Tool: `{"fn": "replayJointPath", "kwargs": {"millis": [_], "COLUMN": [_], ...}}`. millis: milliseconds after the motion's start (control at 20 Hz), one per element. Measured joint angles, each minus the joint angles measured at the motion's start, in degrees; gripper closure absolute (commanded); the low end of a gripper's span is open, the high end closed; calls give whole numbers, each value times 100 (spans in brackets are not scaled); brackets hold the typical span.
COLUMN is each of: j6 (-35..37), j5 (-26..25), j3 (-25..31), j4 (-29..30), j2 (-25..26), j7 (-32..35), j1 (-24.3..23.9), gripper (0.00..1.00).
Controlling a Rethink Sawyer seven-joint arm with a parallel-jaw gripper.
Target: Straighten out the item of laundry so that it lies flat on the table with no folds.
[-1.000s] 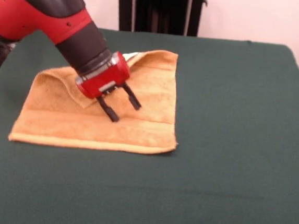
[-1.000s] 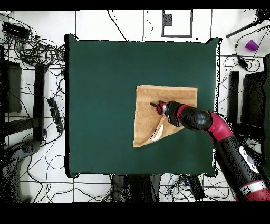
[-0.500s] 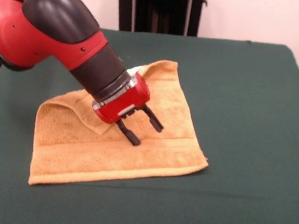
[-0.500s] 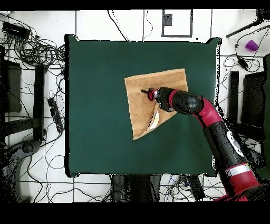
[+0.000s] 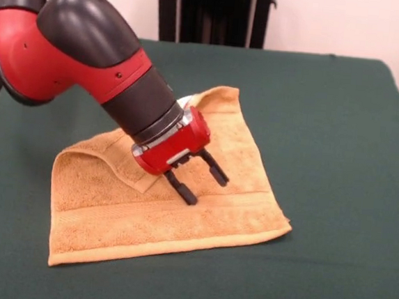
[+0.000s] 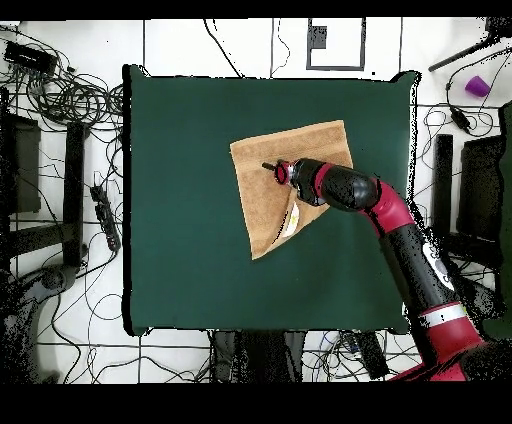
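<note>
The claw (image 5: 204, 185) stands with its two black fingers (image 5: 182, 188) spread apart and empty, its tips pressed down on the orange-tan towel (image 5: 166, 213) that spreads under and around it on the green table (image 5: 327, 133). Behind the claw, under the red and black arm (image 5: 89, 56), one corner of the towel is folded over onto the rest, with a bit of white label (image 6: 291, 226) showing in the overhead view beside the arm, so the cloth lies skewed and not fully flat
</note>
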Motion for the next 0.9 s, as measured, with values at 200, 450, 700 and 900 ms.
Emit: {"fn": "replayJointPath", "kwargs": {"millis": [200,450,700,900], "j6": [-1,-1,-1,-2], "j5": [12,246,635,692], "j3": [-3,26,44,23], "j4": [232,901,1579,1701], "j2": [-271,-871,-1524,-1692], "j7": [0,0,0,0], "j1": [14,-118,-371,-504], "gripper": [0,0,0,0]}}
